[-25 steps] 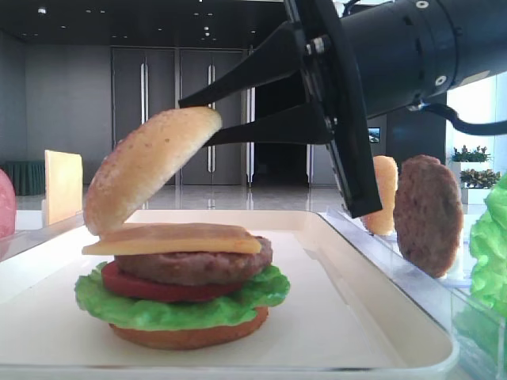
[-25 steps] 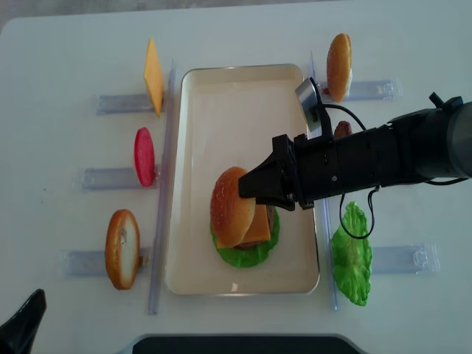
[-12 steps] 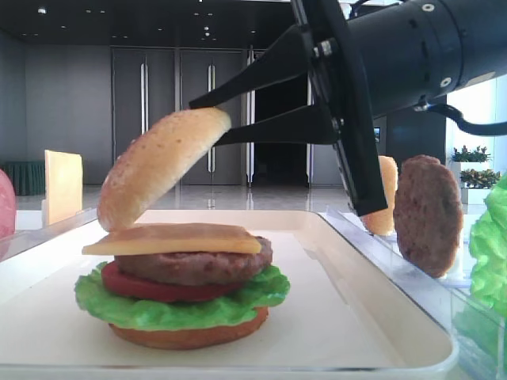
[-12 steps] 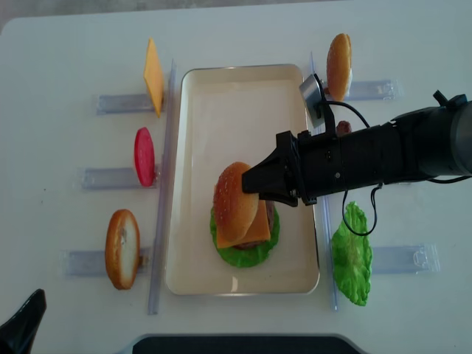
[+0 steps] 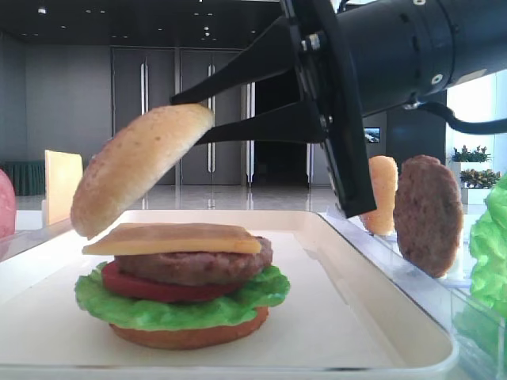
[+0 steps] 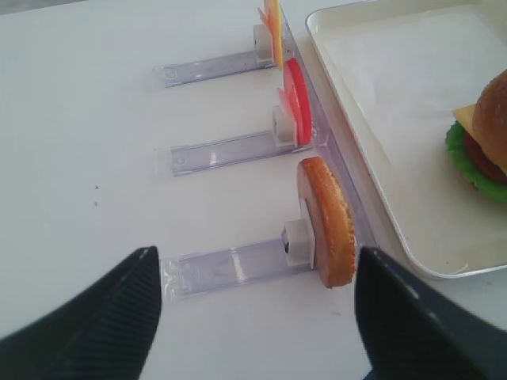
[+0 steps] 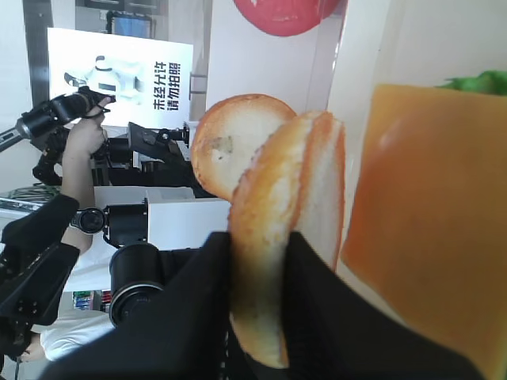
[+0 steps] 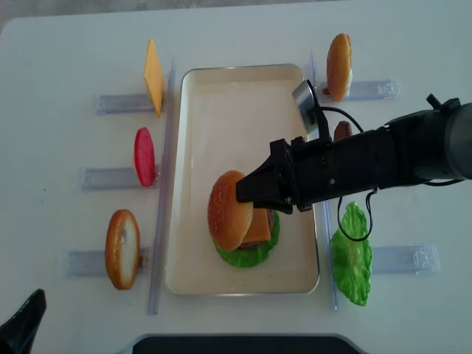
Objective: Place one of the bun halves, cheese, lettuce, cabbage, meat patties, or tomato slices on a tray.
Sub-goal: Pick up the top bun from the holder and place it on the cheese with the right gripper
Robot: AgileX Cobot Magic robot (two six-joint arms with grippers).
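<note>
Golden-tan domed bun top (image 5: 139, 166), sesame-speckled, tilted, gripped by right pincer (image 5: 190, 119)

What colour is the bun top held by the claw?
Golden-tan with pale speckles, clearest on the bun top in the overhead view.

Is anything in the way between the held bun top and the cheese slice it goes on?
Nothing visible. The bun top, pinched by the right gripper, hangs tilted just above the cheese, overhanging the stack's left edge.
</note>
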